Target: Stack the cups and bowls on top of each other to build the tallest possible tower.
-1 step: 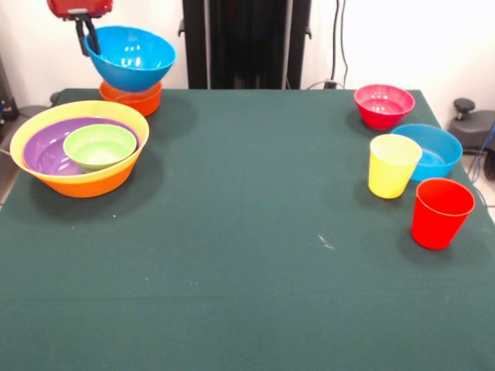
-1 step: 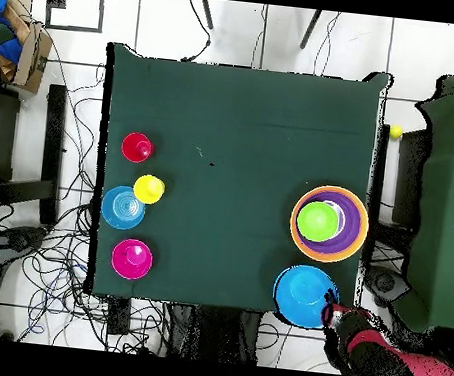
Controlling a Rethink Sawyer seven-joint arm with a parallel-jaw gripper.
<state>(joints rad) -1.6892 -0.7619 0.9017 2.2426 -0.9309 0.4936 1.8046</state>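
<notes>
My gripper (image 1: 88, 46) is at the far left, shut on the left rim of a blue bowl (image 1: 133, 59). The bowl hangs slightly tilted just over a small orange bowl (image 1: 133, 100). In front of them stands the tower: a large yellow-orange bowl (image 1: 91, 182) with a purple bowl (image 1: 42, 154) and a green bowl (image 1: 99, 147) nested inside. From overhead, the gripper (image 2: 330, 305) grips the blue bowl (image 2: 303, 295) beside the tower (image 2: 357, 228); the orange bowl is hidden. At the right stand a yellow cup (image 1: 393, 166) and a red cup (image 1: 441, 213).
A pink-red bowl (image 1: 384, 106) and a second blue bowl (image 1: 435, 151) sit at the right behind the cups. The dark green cloth (image 1: 247, 232) covers the table. Cables and chair frames surround the table (image 2: 239, 107) in the overhead view.
</notes>
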